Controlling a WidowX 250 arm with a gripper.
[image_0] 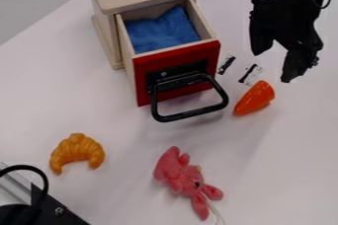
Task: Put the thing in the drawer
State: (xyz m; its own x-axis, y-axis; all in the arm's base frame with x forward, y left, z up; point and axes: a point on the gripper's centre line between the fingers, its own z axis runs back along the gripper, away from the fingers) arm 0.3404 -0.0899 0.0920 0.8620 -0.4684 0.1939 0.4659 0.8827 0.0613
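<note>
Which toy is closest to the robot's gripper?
The shiny orange, cone-shaped plastic toy; the golden, curved toy croissant and pink plush animal lie farther away.

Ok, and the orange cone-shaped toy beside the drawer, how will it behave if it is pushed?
The orange toy lies on its side and tapers, so it would probably roll in a curve. Its glossy surface suggests smooth plastic, perhaps slippery and fairly stiff.
</note>
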